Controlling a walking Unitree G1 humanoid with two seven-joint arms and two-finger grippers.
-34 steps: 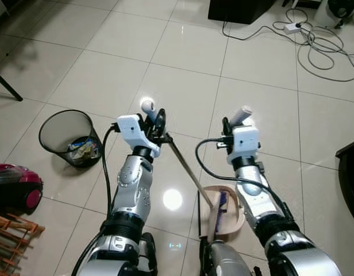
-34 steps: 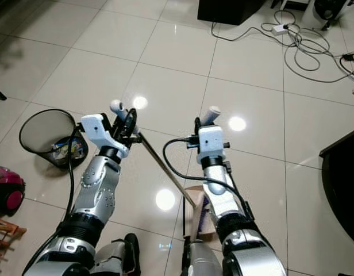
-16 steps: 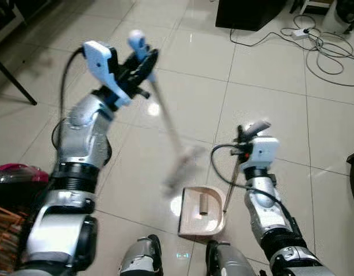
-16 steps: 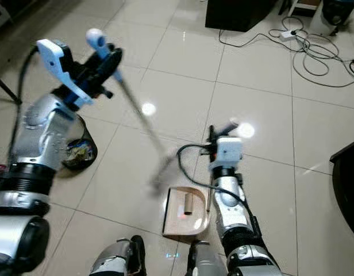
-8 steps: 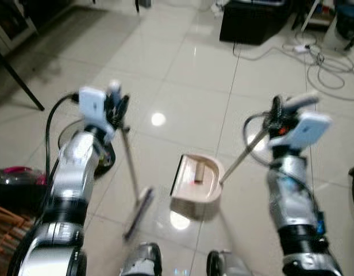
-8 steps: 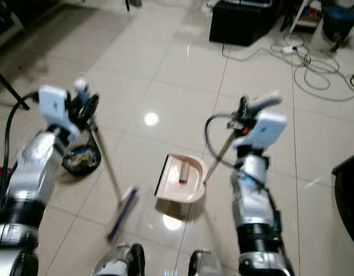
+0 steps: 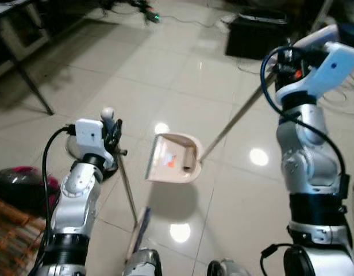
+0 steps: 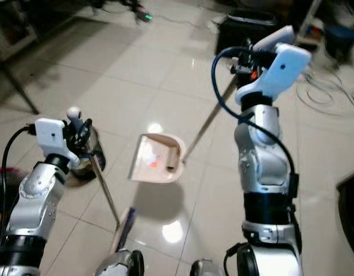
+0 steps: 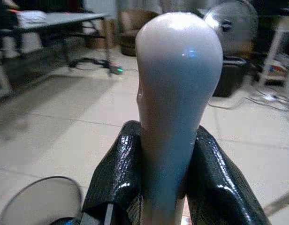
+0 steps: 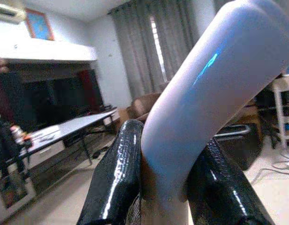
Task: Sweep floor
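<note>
since half a second ago my right arm has risen and carried the dustpan (image 7: 172,159) up off the tiles, and the camera has tipped to show more of the room ahead.

left side: the wire bin (image 8: 87,154) stands on the floor just behind my left forearm. my left gripper (image 7: 111,133) is clamped on the white knob of the broom (image 7: 129,198); in the left wrist view both fingers (image 9: 117,178) press its sides. the shaft slants down to the brush head, which rests on the floor close to my feet.

centre: the dustpan hangs tilted in the air, its open mouth facing the bin side, with small debris lying inside, orange scraps among it. its shadow falls on the tiles below.

right side: my right gripper (image 7: 293,53), raised high, is closed around the dustpan's curved handle grip (image 10: 215,89), with the long rod running down to the pan.

risks, as i judge them:
- the tilted pan may spill its contents onto the floor if it tips further before it is over the bin.
- the long rod magnifies any wrist motion, so the pan could swing and miss or strike the bin.
- the broom head near my feet could be stepped on or could drag.
</note>
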